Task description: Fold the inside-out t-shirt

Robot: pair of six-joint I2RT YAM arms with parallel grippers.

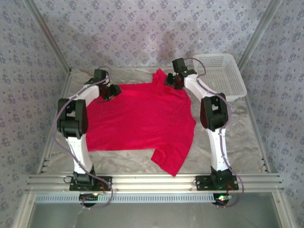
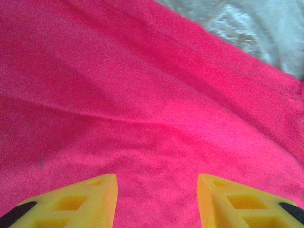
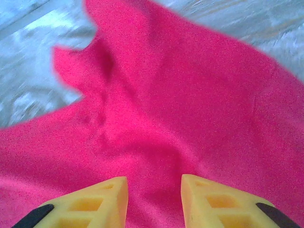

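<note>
I have the t-shirt (image 1: 142, 118) spread mid-table (image 1: 128, 159). Left gripper (image 1: 110, 91) over its far left corner, right gripper (image 1: 172, 80) over its far right edge. Basket (image 1: 232, 76) sits far right, beside the shirt.

The inside-out t-shirt (image 1: 142, 118), plain bright red soft cloth, is lying spread nearly flat to the left of the white basket (image 1: 223, 76). One short sleeve is lying near the basket, and the other is pointing well away from it. Shallow creases are running across the fabric.
</note>
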